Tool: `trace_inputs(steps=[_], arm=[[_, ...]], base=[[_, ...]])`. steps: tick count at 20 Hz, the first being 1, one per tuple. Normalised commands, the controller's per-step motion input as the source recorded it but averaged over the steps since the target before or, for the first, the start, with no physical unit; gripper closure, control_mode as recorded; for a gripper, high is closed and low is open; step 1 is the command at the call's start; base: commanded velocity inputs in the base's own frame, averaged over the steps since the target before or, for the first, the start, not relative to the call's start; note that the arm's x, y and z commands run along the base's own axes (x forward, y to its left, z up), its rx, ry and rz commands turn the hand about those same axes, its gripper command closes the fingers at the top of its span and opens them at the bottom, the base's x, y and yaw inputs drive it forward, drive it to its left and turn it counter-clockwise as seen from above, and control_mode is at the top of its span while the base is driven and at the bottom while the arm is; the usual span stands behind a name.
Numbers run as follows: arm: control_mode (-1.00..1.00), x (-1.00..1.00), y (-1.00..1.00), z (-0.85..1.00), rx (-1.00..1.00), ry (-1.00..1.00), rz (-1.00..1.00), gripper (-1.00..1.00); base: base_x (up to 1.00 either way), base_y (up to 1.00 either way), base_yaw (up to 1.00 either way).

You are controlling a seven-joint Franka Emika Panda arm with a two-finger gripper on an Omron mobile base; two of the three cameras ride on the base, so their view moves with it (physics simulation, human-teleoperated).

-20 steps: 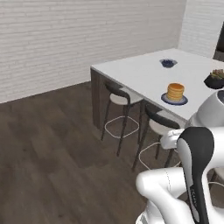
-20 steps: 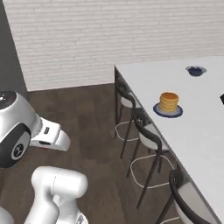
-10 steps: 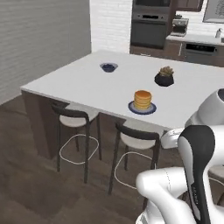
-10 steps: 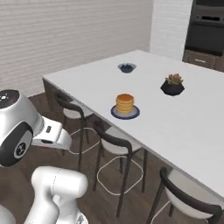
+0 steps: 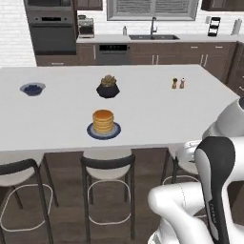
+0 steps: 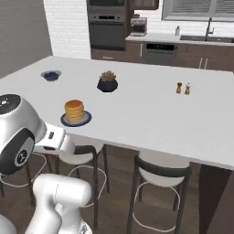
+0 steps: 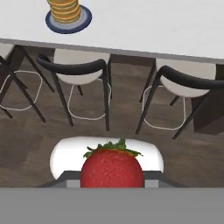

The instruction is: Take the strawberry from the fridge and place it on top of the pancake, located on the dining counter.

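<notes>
In the hand view a red strawberry with green leaves sits between the fingers of my gripper, which is shut on it; the fruit hides most of the fingertips. The pancake is a small stack on a dark blue plate, near the front edge of the white dining counter. My gripper hangs low in front of the counter, above the dark floor and short of the chairs. The fridge is out of view.
Dark-framed chairs line the counter's near side. On the top stand a dark potted plant, a blue bowl and two shakers. Behind are a sink counter and wall ovens.
The whole picture has swung as the base turned: the dining counter now lies straight across in front, with the kitchen wall behind. The arm keeps its pose and the strawberry stays in the gripper.
</notes>
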Motion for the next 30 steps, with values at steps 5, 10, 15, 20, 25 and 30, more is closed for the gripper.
trace_inputs(steps=[5,10,15,20,25,30], arm=[[1.0,0.0,0.0,0.0,0.0,0.0,0.0,1.0],[1.0,0.0,0.0,0.0,0.0,0.0,0.0,1.0],[1.0,0.0,0.0,0.0,0.0,0.0,0.0,1.0],[1.0,0.0,0.0,0.0,0.0,0.0,0.0,1.0],[1.0,0.0,0.0,0.0,0.0,0.0,0.0,1.0],[1.0,0.0,0.0,0.0,0.0,0.0,0.0,1.0]], base=[[0.53,0.92,-0.49],[0.56,0.63,-0.08],[0.65,0.01,0.07],[0.56,0.19,0.11],[0.16,0.49,0.0],[0.0,0.56,-0.06]])
